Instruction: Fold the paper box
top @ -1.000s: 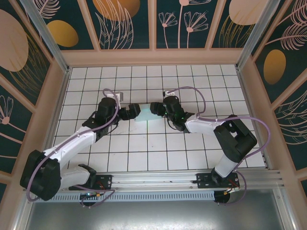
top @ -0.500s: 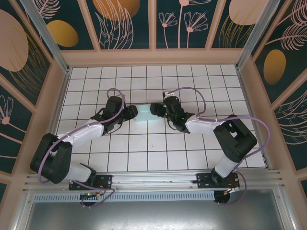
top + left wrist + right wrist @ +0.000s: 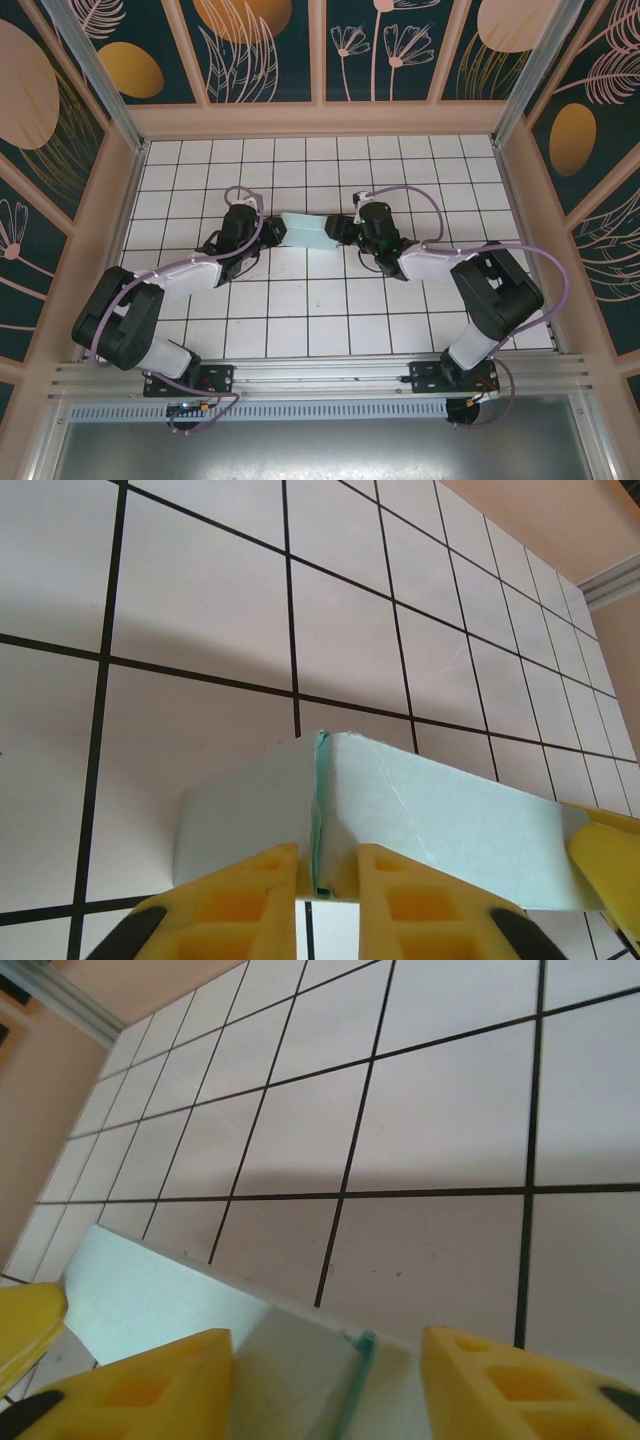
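There was one paper box (image 3: 308, 231), a long, shallow block of thin matte card in pale turquoise. Its panels were flat and sharp-creased, with a darker teal seam running up one end. Under it lay the middle of the table (image 3: 300, 330), a glossy white surface ruled by thin black lines into square tiles.

Two grippers met the box, one at each short end, and each had two blocky yellow plastic fingers with recessed pockets, four in all. The left gripper (image 3: 277, 232) was at the box's left end. In the left wrist view its fingers (image 3: 235, 905) were drawn almost together, pinching the card edge at the seam.

The right gripper (image 3: 337, 229) was at the box's right end. In the right wrist view its fingers (image 3: 150, 1385) stood well apart, with that end of the box between them. I could not tell whether they pressed on the card.
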{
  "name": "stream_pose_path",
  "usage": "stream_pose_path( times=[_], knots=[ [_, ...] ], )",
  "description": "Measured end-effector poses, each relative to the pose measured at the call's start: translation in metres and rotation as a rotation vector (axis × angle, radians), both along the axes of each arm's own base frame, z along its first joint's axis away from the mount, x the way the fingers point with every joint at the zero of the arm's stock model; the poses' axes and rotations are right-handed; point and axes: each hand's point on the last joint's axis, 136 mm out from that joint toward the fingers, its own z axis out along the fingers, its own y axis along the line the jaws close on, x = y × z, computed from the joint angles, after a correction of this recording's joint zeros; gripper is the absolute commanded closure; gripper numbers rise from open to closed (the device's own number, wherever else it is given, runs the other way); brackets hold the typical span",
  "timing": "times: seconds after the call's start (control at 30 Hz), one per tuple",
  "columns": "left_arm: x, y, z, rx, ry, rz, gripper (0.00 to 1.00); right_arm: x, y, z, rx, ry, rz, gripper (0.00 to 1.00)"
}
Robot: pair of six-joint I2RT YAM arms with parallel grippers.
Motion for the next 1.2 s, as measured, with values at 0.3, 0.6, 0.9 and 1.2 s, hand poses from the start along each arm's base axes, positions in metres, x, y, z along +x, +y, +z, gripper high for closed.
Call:
stream_pose_path(
  times=[0.3, 0.6, 0.9, 1.2],
  knots=[
    [0.002, -0.001, 0.000, 0.002, -0.009, -0.004, 0.84, -0.004, -0.020, 0.003, -0.006, 0.005, -0.021, 0.31],
    [0.006, -0.002, 0.001, 0.018, -0.020, -0.012, 0.84, -0.015, 0.004, 0.004, -0.021, 0.004, 0.063, 0.48],
    [0.008, -0.006, -0.002, 0.007, -0.010, -0.019, 0.84, -0.023, -0.012, 0.004, 0.052, -0.014, 0.047, 0.99],
    [0.010, -0.009, 0.000, 0.004, -0.015, -0.035, 0.84, -0.022, -0.016, 0.009, 0.057, -0.026, 0.048, 0.58]
  ],
)
